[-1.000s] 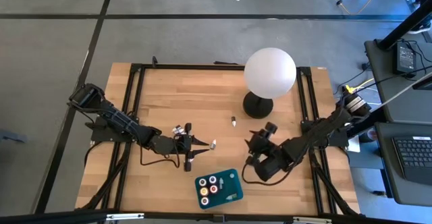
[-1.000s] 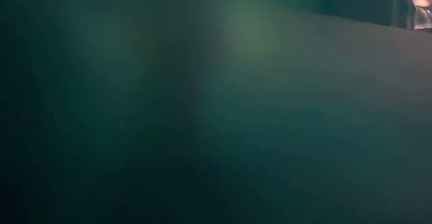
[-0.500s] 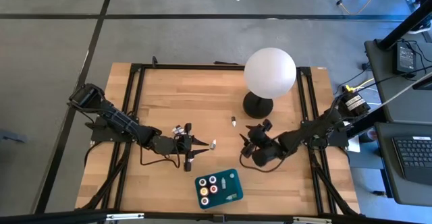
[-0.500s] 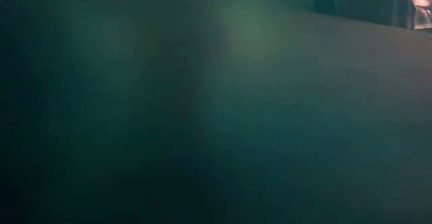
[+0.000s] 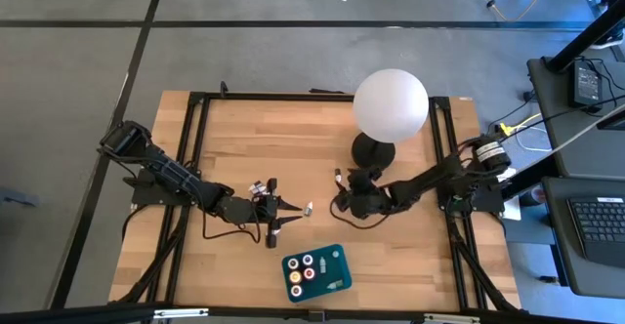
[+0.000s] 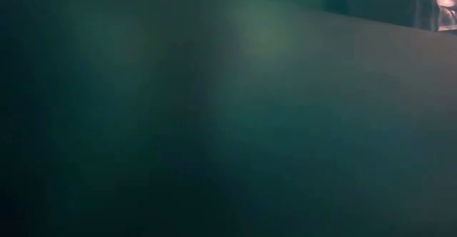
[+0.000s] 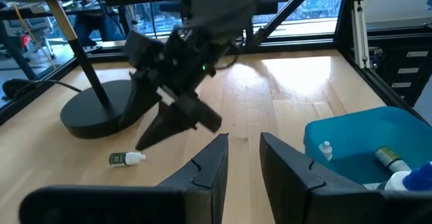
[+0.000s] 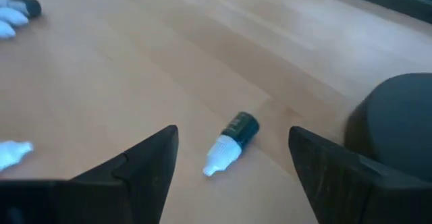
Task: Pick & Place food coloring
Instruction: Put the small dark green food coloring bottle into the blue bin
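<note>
A tiny food coloring bottle (image 8: pixel 231 142), dark green with a white cap, lies on its side on the wooden table near the lamp's base; it also shows in the high view (image 5: pixel 338 176) and the left wrist view (image 7: pixel 127 158). My right gripper (image 8: pixel 233 177) is open and low over the table. Its fingers stand on either side of the bottle, short of it, touching nothing (image 5: pixel 340 193). My left gripper (image 7: pixel 244 150) waits left of centre (image 5: pixel 293 212), narrowly open with nothing between its fingers. Several food coloring pots (image 5: pixel 302 267) sit in the teal tray (image 5: pixel 337 280).
The white globe lamp (image 5: pixel 391 104) on its black base (image 5: pixel 373 151) stands just beyond the right gripper. More white-capped bottles (image 8: pixel 13 153) lie on the table toward the left arm. The tray's teal wall (image 6: pixel 228 123) fills the low view. Bare wood lies at the far left.
My right gripper has come down and gone toward the table's left and far side, from beside the tray to the lying bottle by the lamp's base, rolling as it went. The left arm has kept still.
</note>
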Controlling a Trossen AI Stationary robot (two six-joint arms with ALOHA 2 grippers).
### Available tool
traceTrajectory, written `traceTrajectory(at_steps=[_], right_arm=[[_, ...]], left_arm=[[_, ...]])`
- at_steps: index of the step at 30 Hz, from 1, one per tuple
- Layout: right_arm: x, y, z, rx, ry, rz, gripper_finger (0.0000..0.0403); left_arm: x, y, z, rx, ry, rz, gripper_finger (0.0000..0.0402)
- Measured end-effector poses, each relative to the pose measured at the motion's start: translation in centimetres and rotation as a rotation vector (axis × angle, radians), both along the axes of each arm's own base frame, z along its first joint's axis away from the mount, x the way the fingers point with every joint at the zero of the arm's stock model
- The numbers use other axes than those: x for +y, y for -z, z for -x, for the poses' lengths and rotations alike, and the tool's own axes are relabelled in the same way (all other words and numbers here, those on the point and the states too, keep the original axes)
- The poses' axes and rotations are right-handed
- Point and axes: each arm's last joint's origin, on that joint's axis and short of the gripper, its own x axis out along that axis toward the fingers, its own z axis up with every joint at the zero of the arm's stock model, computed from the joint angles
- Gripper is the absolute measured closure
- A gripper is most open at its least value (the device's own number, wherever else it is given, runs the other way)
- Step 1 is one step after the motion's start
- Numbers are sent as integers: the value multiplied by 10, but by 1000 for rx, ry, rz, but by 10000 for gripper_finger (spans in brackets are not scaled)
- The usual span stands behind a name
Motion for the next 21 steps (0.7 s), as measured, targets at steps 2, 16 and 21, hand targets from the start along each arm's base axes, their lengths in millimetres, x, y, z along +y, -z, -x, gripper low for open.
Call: traceTrajectory(at_steps=[2, 16, 21], right_arm=[[-4, 3, -6, 15, 5, 6, 121], [-34, 30, -24, 57, 78, -105, 130], [-31, 30, -24, 71, 55, -108, 176]], left_arm=[[0, 0, 0, 0, 0, 0, 319], [0, 0, 0, 3, 4, 0, 322], [0, 1, 0, 6, 4, 0, 320]])
